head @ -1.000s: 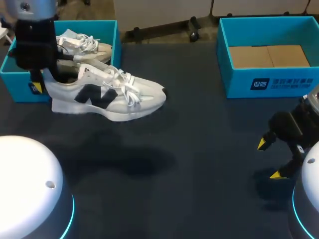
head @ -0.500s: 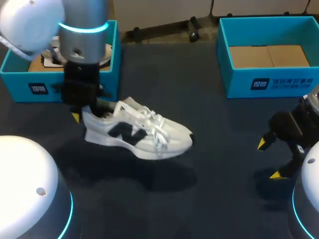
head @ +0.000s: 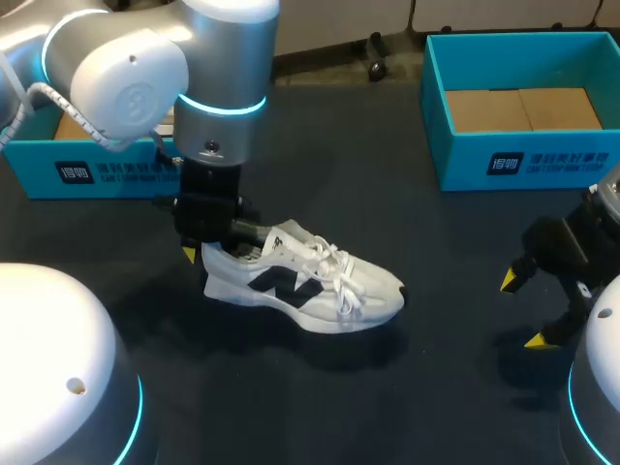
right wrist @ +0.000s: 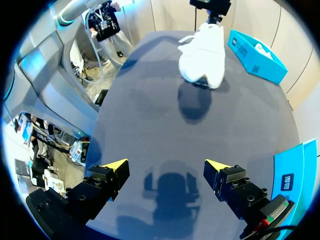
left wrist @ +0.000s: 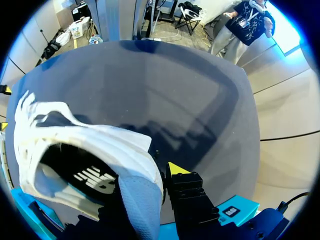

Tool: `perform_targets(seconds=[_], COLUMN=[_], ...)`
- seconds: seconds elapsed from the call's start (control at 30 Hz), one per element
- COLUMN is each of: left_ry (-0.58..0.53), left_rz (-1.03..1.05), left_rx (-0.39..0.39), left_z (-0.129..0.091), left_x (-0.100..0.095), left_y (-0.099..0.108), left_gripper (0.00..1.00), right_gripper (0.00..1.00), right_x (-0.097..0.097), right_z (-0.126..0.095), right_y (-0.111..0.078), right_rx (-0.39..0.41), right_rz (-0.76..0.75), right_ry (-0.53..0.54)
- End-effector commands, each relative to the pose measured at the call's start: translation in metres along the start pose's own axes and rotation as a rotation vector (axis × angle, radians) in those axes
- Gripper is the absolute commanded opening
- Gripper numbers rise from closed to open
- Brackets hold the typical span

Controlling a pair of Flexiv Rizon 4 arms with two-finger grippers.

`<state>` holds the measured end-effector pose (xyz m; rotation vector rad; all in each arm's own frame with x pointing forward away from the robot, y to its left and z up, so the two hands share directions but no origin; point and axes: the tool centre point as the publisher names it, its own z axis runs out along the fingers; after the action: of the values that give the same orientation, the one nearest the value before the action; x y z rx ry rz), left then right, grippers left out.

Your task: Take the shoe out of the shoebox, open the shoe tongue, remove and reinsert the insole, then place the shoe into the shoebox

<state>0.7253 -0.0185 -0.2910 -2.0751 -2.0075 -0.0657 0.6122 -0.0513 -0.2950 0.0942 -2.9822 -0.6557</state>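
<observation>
1. Gripping the shoe [head: 310, 291] by its heel collar, the left tool [head: 208, 250] is holding it mid-way across the surface [head: 407, 194], outside the shoebox [head: 107, 174], likely for tongue access.
2. The right tool [head: 523, 310] is hovering wide, empty, well apart, presumably free for insole work.

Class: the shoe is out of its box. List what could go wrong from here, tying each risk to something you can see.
1. The left gripper pinches the shoe only at the heel, with its whole length sticking out unsupported; it may slip or twist as it is set down.
2. The laces hang loose over the side and could snag when the tongue is opened.
</observation>
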Motion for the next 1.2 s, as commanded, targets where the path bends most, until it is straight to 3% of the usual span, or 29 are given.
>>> perform_targets(seconds=[0.03,0.2,0.37,0.7,0.93,1.2], left_ry=[-0.006,-0.002,0.008,-0.035,0.022,0.017], left_rz=[0.001,-0.002,0.013,-0.007,-0.028,-0.071], left_rx=[-0.005,-0.001,0.013,0.014,-0.044,-0.045], left_z=[-0.002,0.002,0.031,0.056,0.069,0.075], left_x=[0.003,0.001,-0.022,-0.059,-0.075,-0.084], left_y=[-0.001,-0.001,-0.006,0.013,0.013,0.016], left_gripper=[0.00,0.00,0.00,0.00,0.00,0.00], right_gripper=[1.00,1.00,1.00,1.00,1.00,1.00], right_x=[0.000,0.000,0.000,0.000,0.000,0.000], right_z=[0.001,0.001,0.001,0.001,0.001,0.001], right_y=[0.000,0.000,0.000,0.000,0.000,0.000], right_rx=[0.003,0.003,0.003,0.003,0.003,0.003], right_rz=[0.000,0.000,0.000,0.000,0.000,0.000], right_ry=[0.000,0.000,0.000,0.000,0.000,0.000])
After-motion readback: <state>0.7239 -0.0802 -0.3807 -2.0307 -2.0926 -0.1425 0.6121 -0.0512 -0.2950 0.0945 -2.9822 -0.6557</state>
